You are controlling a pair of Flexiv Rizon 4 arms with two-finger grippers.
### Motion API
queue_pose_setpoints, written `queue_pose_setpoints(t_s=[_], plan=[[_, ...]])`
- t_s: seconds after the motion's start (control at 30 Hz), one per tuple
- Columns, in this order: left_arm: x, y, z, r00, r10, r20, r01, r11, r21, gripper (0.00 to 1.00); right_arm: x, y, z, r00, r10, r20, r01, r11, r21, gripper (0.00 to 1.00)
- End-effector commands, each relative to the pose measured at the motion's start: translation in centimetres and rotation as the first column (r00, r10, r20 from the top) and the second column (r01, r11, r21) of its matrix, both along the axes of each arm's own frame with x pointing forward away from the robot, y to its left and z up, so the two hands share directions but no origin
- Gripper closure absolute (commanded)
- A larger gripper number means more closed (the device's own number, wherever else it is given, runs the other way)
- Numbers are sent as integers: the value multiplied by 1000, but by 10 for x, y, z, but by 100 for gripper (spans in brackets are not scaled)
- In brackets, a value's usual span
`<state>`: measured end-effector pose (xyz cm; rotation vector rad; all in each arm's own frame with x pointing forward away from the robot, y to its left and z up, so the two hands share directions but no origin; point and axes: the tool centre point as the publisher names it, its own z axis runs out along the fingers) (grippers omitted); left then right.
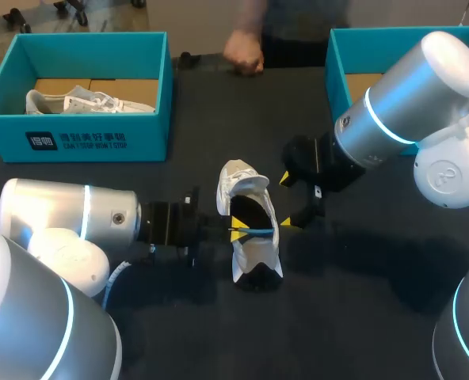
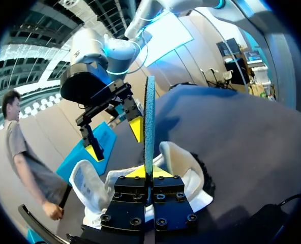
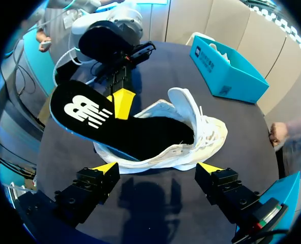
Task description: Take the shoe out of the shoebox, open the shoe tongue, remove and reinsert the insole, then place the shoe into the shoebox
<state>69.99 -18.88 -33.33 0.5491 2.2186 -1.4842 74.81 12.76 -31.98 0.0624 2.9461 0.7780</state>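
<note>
A white shoe (image 1: 250, 261) lies in the middle of the black table, its tongue pulled open. Its black insole (image 3: 125, 129), blue underneath, sticks out of the shoe with the heel end raised. My left gripper (image 1: 236, 232) is shut on the insole's edge (image 2: 149, 117) at the shoe's side. My right gripper (image 1: 288, 201) stands open at the other side of the shoe, its fingers (image 3: 106, 169) spread wide and holding nothing. In the right wrist view the shoe (image 3: 206, 134) lies just ahead of that gripper (image 3: 158, 168).
A teal shoebox (image 1: 151, 131) at the back left holds another white shoe (image 1: 84, 101). A second teal box (image 1: 339, 71) stands at the back right behind my right arm. A person's hand (image 1: 242, 54) rests at the table's far edge.
</note>
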Motion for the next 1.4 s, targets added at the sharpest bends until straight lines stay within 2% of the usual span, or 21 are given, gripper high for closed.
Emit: queue_pose_setpoints(t_s=[0.03, 0.23, 0.47, 0.7, 0.73, 0.77, 1.13, 1.27, 1.33, 1.37, 1.4], plan=[[7, -8, -11, 998, 5, 57, -4, 1000, -17, 100, -1, 1, -1, 1000, -3, 3, 3, 1000, -2, 0], [20, -8, -16, 992, 22, 126, -20, 1000, -14, 100, -1, 1, -1, 1000, -3, 3, 3, 1000, -2, 0], [36, -6, -9, 984, 31, 175, -31, 1000, -3, 100, -1, 1, -1, 1000, -3, 3, 3, 1000, -2, 0], [38, -5, -9, 985, 27, 173, -32, 999, 28, 100, -1, 1, -1, 1000, -3, 3, 3, 1000, -2, 0], [37, -4, -9, 985, 28, 171, -33, 999, 27, 84, -1, 1, -1, 1000, -3, 3, 3, 1000, -2, 0], [35, -4, -7, 985, 28, 169, -33, 999, 26, 78, -1, 1, -1, 1000, -3, 3, 3, 1000, -2, 0], [16, -3, 8, 989, 35, 144, -31, 999, -32, 73, -1, 1, -1, 1000, -3, 3, 3, 1000, -2, 0], [13, -5, 6, 991, 22, 131, -19, 999, -28, 75, -1, 1, -1, 1000, -3, 3, 3, 1000, -2, 0], [14, -6, 3, 992, 19, 128, -16, 1000, -25, 87, -1, 1, -1, 1000, -3, 3, 3, 1000, -2, 0], [15, -7, 1, 992, 16, 128, -14, 1000, -22, 98, -1, 1, -1, 1000, -3, 3, 3, 1000, -2, 0], [15, -7, 1, 991, 12, 130, -10, 1000, -20, 100, -1, 1, -1, 1000, -3, 3, 3, 1000, -2, 0]])
